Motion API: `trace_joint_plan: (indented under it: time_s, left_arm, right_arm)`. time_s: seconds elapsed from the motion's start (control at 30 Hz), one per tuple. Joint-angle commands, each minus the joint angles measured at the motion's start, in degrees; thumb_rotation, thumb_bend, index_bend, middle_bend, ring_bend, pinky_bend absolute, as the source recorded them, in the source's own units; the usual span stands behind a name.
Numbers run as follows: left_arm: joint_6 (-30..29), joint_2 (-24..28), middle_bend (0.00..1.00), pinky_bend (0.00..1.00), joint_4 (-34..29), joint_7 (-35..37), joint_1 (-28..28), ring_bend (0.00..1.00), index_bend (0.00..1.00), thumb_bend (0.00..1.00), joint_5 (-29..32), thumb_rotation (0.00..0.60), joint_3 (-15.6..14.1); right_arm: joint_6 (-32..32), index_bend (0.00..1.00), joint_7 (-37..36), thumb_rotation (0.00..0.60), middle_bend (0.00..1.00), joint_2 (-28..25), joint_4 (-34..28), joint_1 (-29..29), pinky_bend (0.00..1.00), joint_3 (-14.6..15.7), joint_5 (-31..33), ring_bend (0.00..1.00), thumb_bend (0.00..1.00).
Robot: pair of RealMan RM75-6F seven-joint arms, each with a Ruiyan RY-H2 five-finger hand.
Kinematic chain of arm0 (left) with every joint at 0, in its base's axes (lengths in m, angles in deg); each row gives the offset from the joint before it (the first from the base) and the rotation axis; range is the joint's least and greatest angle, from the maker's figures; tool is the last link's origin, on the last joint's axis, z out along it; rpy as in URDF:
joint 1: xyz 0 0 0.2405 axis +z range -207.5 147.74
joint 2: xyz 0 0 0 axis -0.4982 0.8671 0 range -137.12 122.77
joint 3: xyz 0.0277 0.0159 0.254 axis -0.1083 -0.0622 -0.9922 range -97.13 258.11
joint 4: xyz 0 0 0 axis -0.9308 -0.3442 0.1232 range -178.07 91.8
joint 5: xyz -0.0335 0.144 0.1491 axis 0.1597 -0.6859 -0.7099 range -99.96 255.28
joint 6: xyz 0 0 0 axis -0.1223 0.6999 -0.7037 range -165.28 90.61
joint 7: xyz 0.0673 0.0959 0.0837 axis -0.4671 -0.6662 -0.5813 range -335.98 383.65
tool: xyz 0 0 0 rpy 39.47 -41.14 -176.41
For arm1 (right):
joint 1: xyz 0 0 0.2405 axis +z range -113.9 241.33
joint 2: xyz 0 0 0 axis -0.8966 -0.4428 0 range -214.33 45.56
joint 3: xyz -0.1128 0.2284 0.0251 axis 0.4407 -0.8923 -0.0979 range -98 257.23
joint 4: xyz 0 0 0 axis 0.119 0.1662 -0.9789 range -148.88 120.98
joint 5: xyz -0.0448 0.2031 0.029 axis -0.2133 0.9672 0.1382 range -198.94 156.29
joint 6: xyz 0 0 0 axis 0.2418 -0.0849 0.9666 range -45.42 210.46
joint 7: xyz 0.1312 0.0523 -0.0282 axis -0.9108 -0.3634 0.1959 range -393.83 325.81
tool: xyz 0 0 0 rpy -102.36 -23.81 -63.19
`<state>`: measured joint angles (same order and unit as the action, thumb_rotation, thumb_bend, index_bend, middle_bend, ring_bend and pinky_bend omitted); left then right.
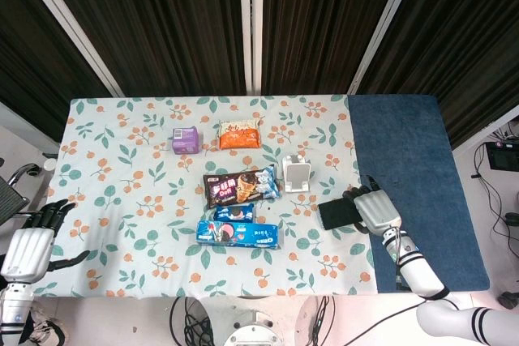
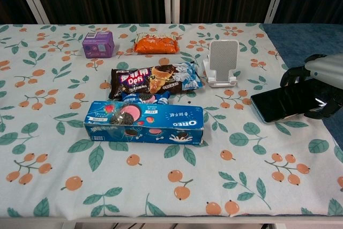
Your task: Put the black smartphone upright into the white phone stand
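The black smartphone (image 1: 333, 214) (image 2: 278, 104) is lifted a little off the tablecloth, screen up and tilted. My right hand (image 1: 375, 210) (image 2: 322, 81) grips its right end, fingers over the top edge and thumb below. The white phone stand (image 1: 298, 175) (image 2: 222, 63) stands empty, to the left of the phone and further back. My left hand (image 1: 28, 247) hangs open off the table's front left corner, seen only in the head view.
A chocolate cone pack (image 1: 241, 187) lies left of the stand. Below it are a small Oreo pack (image 1: 233, 213) and a blue Oreo box (image 1: 238, 235). A purple box (image 1: 185, 140) and an orange snack bag (image 1: 238, 134) sit at the back. A blue mat (image 1: 405, 176) covers the right side.
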<state>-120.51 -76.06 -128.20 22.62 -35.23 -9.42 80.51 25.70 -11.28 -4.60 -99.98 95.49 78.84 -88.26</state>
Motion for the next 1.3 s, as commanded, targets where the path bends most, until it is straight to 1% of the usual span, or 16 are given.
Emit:
trace_joint_plan:
  time_s: [0.03, 0.2, 0.3, 0.4, 0.5, 0.57, 0.63, 0.7, 0.8, 0.83, 1.0, 1.13, 1.17, 1.3]
  left_arm:
    - [0.0, 0.0, 0.11, 0.24, 0.0, -0.1, 0.0, 0.11, 0.14, 0.09, 0.0, 0.436, 0.0]
    - [-0.2, 0.1, 0.11, 0.24, -0.1, -0.1, 0.1, 0.11, 0.14, 0.10, 0.0, 0.433, 0.0]
    - [-0.3, 0.1, 0.11, 0.24, -0.1, 0.0, 0.2, 0.11, 0.14, 0.10, 0.0, 0.434, 0.0]
    - [-0.4, 0.1, 0.11, 0.24, 0.1, 0.2, 0.3, 0.11, 0.14, 0.10, 0.1, 0.435, 0.0]
    - [-0.3, 0.0, 0.11, 0.24, 0.2, 0.4, 0.3, 0.11, 0.14, 0.10, 0.1, 0.437, 0.0]
    - [-0.3, -0.1, 0.11, 0.24, 0.3, 0.4, 0.3, 0.11, 0.14, 0.09, 0.0, 0.438, 0.0]
    - [-0.4, -0.1, 0.11, 0.24, 0.3, 0.3, 0.3, 0.11, 0.14, 0.10, -0.2, 0.441, 0.0]
    - [-0.5, -0.1, 0.11, 0.24, 0.2, 0.2, 0.2, 0.11, 0.14, 0.10, -0.2, 0.442, 0.0]
    - [-0.6, -0.2, 0.11, 0.24, 0.1, 0.0, 0.2, 0.11, 0.14, 0.10, -0.2, 0.441, 0.1]
    - [-0.6, -0.3, 0.11, 0.24, 0.1, 0.0, 0.3, 0.11, 0.14, 0.10, -0.1, 0.443, 0.1]
    - [-0.6, -0.8, 0.11, 0.24, 0.4, -0.3, 0.4, 0.11, 0.14, 0.10, 0.2, 0.441, 0.2]
    - [-0.5, -1.0, 0.11, 0.24, 0.5, -0.4, 0.4, 0.11, 0.14, 0.10, 0.4, 0.442, 0.2]
    - [-0.6, -0.9, 0.11, 0.24, 0.6, -0.4, 0.4, 0.11, 0.14, 0.10, 0.4, 0.442, 0.3]
    - [-0.6, -1.0, 0.11, 0.24, 0.8, -0.3, 0.5, 0.11, 0.14, 0.10, 0.6, 0.442, 0.4]
  right_arm:
    - [-0.2, 0.65, -0.5, 0.600, 0.47, -0.1, 0.1, -0.2, 0.00, -0.1, -0.7, 0.42, 0.31]
    - [-2.0, 0.65, -2.4, 0.600, 0.48, -1.2, -0.6, -0.6, 0.00, -0.5, -3.7, 0.42, 0.32]
    - [-3.9, 0.66, -2.7, 0.600, 0.48, -3.9, -2.5, -0.8, 0.00, -0.8, -6.4, 0.42, 0.32]
    - [-7.4, 0.66, -1.9, 0.600, 0.48, -7.1, -5.2, -1.1, 0.00, -2.0, -9.3, 0.42, 0.32]
    - [-11.2, 0.66, -0.5, 0.600, 0.48, -10.0, -7.3, -1.0, 0.00, -3.4, -13.0, 0.42, 0.32]
    - [-13.2, 0.66, 1.3, 0.600, 0.48, -11.3, -7.6, -0.4, 0.00, -4.5, -16.0, 0.42, 0.32]
    - [-14.1, 0.66, 4.7, 0.600, 0.47, -12.4, -7.0, 0.7, 0.00, -5.2, -18.7, 0.42, 0.32]
    - [-13.7, 0.65, 7.6, 0.600, 0.46, -13.2, -6.6, 1.8, 0.00, -5.8, -20.3, 0.42, 0.32]
    - [-12.2, 0.63, 10.7, 0.600, 0.45, -13.9, -4.5, 4.3, 0.00, -6.1, -24.0, 0.42, 0.32]
    - [-12.0, 0.63, 11.8, 0.600, 0.44, -13.9, -2.9, 5.4, 0.00, -6.0, -26.4, 0.42, 0.32]
    - [-10.7, 0.61, 13.4, 0.600, 0.42, -13.6, 3.8, 9.8, 0.00, -5.0, -35.4, 0.41, 0.32]
    - [-9.5, 0.60, 12.5, 0.600, 0.40, -13.0, 9.2, 13.3, 0.00, -3.6, -41.5, 0.41, 0.32]
    - [-9.3, 0.60, 11.9, 0.600, 0.40, -12.9, 11.2, 14.7, 0.00, -2.8, -44.1, 0.40, 0.32]
    - [-10.4, 0.59, 6.3, 0.600, 0.39, -11.9, 17.9, 18.7, 0.00, -0.1, -51.1, 0.40, 0.32]
